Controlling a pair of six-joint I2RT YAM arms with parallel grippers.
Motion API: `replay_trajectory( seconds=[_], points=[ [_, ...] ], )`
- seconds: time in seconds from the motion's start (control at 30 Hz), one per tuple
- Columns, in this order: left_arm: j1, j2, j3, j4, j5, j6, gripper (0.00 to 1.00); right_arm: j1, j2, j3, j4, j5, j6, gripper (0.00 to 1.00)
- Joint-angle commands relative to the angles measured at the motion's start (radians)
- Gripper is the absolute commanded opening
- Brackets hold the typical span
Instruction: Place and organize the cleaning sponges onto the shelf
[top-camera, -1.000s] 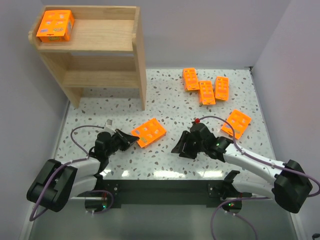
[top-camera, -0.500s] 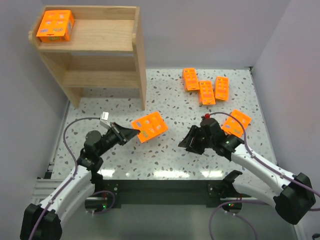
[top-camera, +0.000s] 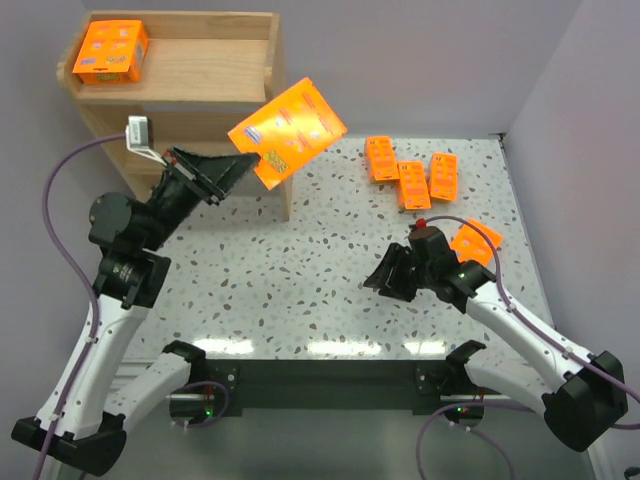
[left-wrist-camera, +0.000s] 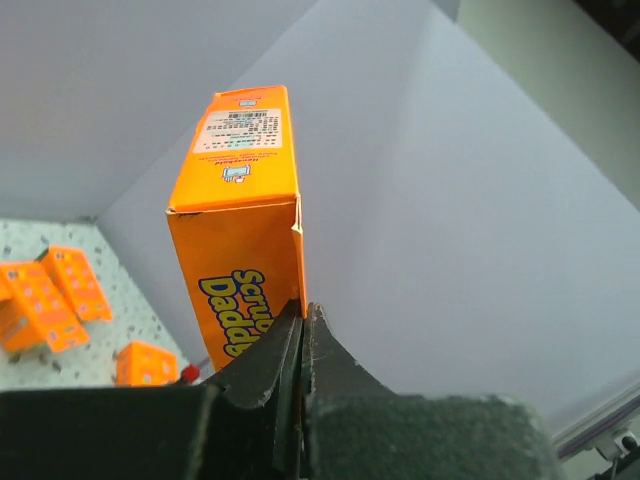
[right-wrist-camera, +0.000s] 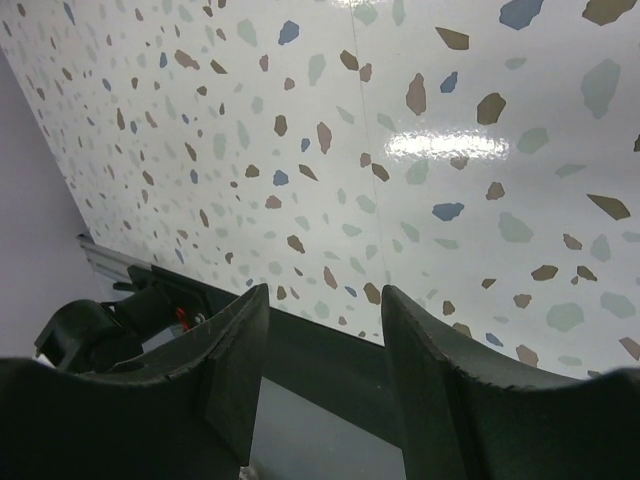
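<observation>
Top external view: the left claw is clamped on the lower edge of one orange sponge pack and holds it in the air above the counter. The pack is tilted, its printed face toward the camera, and in this view it overlaps the right side panel of the wooden shelf. A second pack lies at the left end of the shelf's top tier, against the left rim. A cluster of three packs lies flat at the far right of the counter, close together. A lone pack lies nearer the front, just beside the right arm's wrist. The right claw hangs low over the speckled counter near its middle, pointing left, with its fingers apart and nothing between them. Left wrist view: the claw's two fingers meet on a corner flap of the held pack, whose label end points up toward the pale wall; the loose packs show small at lower left. Right wrist view: the two dark fingers stand spread, with bare counter and its near edge visible in the gap.
</observation>
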Motion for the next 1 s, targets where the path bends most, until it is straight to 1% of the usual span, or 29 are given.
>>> replay_trajectory(
  seconds=[0.0, 0.03, 0.1, 0.17, 0.23, 0.27, 0.3, 0.37, 0.43, 0.47, 0.5, 0.57, 0.67, 0.8, 0.97],
  points=[
    [0.005, 0.089, 0.182, -0.046, -0.092, 0.041, 0.0, -0.005, 0.005, 0.052, -0.02, -0.021, -0.035, 0.52],
    [0.006, 0.108, 0.236, -0.031, -0.098, 0.046, 0.0, -0.006, 0.002, 0.053, -0.02, -0.018, -0.033, 0.52],
    [0.015, 0.145, 0.284, -0.026, -0.13, 0.029, 0.0, -0.006, 0.0, 0.056, -0.019, -0.018, -0.036, 0.52],
    [0.043, 0.192, 0.316, 0.012, -0.144, 0.0, 0.0, -0.006, -0.003, 0.059, -0.019, -0.017, -0.038, 0.52],
    [0.113, 0.234, 0.322, 0.076, -0.164, -0.081, 0.0, -0.006, -0.003, 0.061, -0.02, -0.017, -0.04, 0.52],
    [0.17, 0.249, 0.327, 0.101, -0.167, -0.109, 0.0, -0.008, -0.008, 0.061, -0.02, -0.017, -0.04, 0.52],
    [0.196, 0.284, 0.337, 0.11, -0.18, -0.146, 0.0, -0.006, -0.012, 0.063, -0.02, -0.017, -0.041, 0.52],
    [0.265, 0.317, 0.383, 0.112, -0.203, -0.166, 0.0, -0.008, -0.017, 0.067, -0.028, -0.007, -0.047, 0.52],
    [0.307, 0.35, 0.416, 0.128, -0.235, -0.2, 0.0, -0.008, -0.031, 0.07, -0.042, 0.006, -0.055, 0.52],
    [0.327, 0.36, 0.417, 0.141, -0.244, -0.216, 0.0, -0.006, -0.034, 0.07, -0.043, 0.006, -0.058, 0.52],
    [0.375, 0.378, 0.419, 0.153, -0.255, -0.244, 0.0, -0.009, -0.037, 0.07, -0.046, 0.008, -0.059, 0.52],
    [0.42, 0.396, 0.41, 0.165, -0.26, -0.278, 0.0, -0.01, -0.04, 0.067, -0.048, 0.009, -0.064, 0.52],
    [0.454, 0.403, 0.361, 0.173, -0.299, -0.322, 0.0, -0.01, -0.041, 0.063, -0.046, 0.008, -0.066, 0.52],
    [0.46, 0.375, 0.315, 0.112, -0.436, -0.324, 0.0, -0.013, -0.046, 0.064, -0.048, 0.006, -0.067, 0.52],
    [0.46, 0.403, 0.312, 0.055, -0.447, -0.361, 0.0, -0.013, -0.037, 0.07, -0.048, 0.005, -0.073, 0.53]
  ],
)
